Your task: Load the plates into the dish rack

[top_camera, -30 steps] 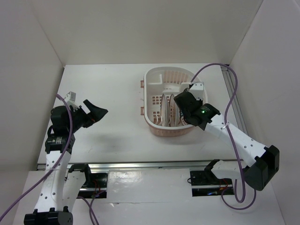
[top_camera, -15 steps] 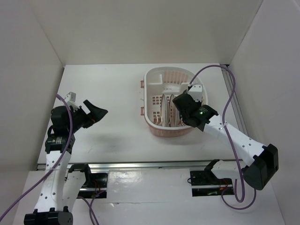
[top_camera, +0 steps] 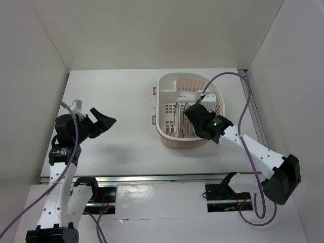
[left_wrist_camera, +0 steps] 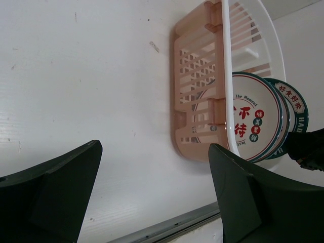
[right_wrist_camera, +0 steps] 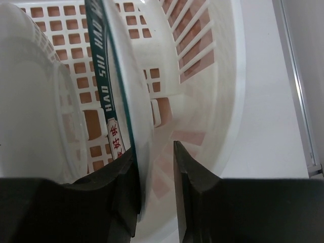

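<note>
The pale pink dish rack [top_camera: 167, 86] stands at the table's back right. Three plates [top_camera: 177, 120] stand on edge inside it. In the left wrist view they show white faces with green rims and red-green motifs [left_wrist_camera: 255, 119]. My right gripper [top_camera: 189, 113] reaches into the rack. In the right wrist view its jaws [right_wrist_camera: 154, 148] straddle the edge of the green-rimmed plate [right_wrist_camera: 119, 76]. The left finger touches it and the right finger [right_wrist_camera: 190, 182] stands apart. Another plate's white back [right_wrist_camera: 35, 101] is at left. My left gripper [top_camera: 104, 121] is open and empty over the table's left side.
The rack's wall [right_wrist_camera: 223, 101] is close on the right of my right gripper. A metal rail [top_camera: 253, 106] runs along the table's right edge. White walls enclose the table on three sides. The table's left side lies under my left gripper.
My right gripper has moved a little down inside the rack. The left arm has not moved.
</note>
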### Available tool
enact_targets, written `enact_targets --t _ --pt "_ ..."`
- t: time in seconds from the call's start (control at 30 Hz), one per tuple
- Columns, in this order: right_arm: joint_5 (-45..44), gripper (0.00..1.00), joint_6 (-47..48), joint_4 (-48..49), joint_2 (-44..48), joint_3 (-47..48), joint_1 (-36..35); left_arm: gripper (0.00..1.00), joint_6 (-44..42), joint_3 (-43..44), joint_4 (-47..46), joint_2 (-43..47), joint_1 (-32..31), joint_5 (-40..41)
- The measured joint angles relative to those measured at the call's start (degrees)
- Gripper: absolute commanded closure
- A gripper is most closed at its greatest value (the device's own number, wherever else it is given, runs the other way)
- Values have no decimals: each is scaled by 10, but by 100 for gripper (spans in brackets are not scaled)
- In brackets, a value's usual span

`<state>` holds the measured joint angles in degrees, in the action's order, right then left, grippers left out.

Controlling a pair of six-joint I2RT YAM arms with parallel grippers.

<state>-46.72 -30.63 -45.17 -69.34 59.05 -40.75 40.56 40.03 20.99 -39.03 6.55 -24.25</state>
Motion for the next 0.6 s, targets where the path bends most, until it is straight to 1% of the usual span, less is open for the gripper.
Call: enact_targets --t 0.07,0.1,0.17,0.23,0.3,0.33,0.43,0.47,0.53,0.57,0.6 --pt "0 56 0 -1 0 0 -1 0 0 0 0 -2 0 0" --pt "0 47 0 -1 0 0 -1 0 0 0 0 -3 0 0" --pt "0 43 1 0 0 0 -1 0 0 0 0 -4 0 0" --pt "-1 36 2 -1 0 0 -2 0 0 0 0 -4 0 0" --pt "-3 35 2 -3 -2 4 -2 0 0 0 0 -4 0 0" --pt "-5 31 4 -3 -3 8 -2 0 0 0 0 -4 0 0" --pt "-14 28 5 -10 -10 34 -2 0 0 0 0 -4 0 0" --pt "-17 24 7 -14 -11 45 -2 0 0 0 0 -4 0 0" --pt "-25 18 9 -23 -14 75 -2 0 0 0 0 -4 0 0" --pt "-28 13 10 -31 -14 91 -2 0 0 0 0 -5 0 0" --pt "-34 6 11 -39 -14 112 -4 0 0 0 0 -6 0 0"
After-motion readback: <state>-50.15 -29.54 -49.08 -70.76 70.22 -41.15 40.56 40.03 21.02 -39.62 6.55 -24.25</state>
